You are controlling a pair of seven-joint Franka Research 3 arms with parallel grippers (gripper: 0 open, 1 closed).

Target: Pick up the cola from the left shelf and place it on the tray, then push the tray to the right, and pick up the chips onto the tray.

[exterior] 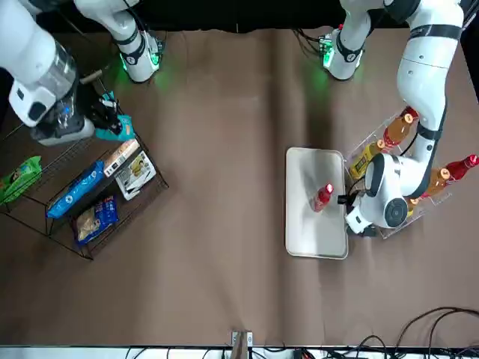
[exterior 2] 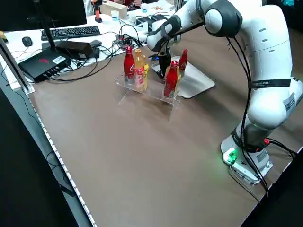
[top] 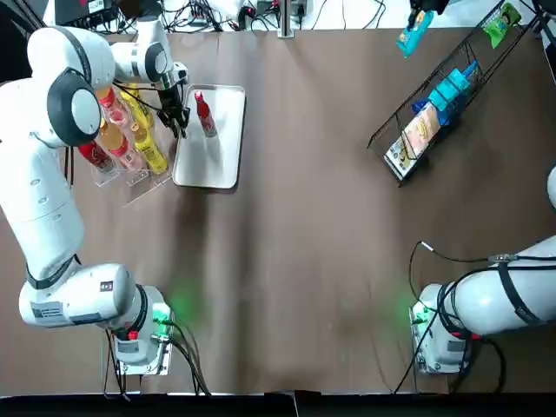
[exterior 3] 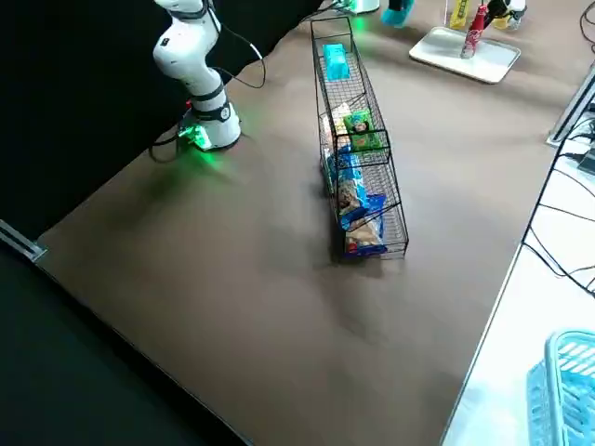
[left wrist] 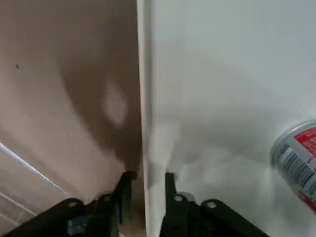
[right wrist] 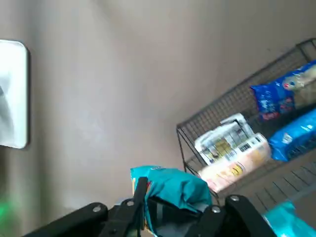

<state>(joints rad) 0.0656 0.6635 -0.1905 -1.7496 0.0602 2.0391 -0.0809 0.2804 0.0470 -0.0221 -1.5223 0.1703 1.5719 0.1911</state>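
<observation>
My left pincer (left wrist: 146, 180) narrow, straddling tray (top: 221, 152) rim; jerky push may topple cola (top: 205, 115). Right pincer (right wrist: 173, 210) grips chips (right wrist: 173, 185).

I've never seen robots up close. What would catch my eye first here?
Probably the red cola bottle standing upright on the white tray on the robot's left side of the table, with the left claw straddling the tray's rim beside it. Across the table, the right claw holds a teal snack bag near the wire rack of snacks.
</observation>
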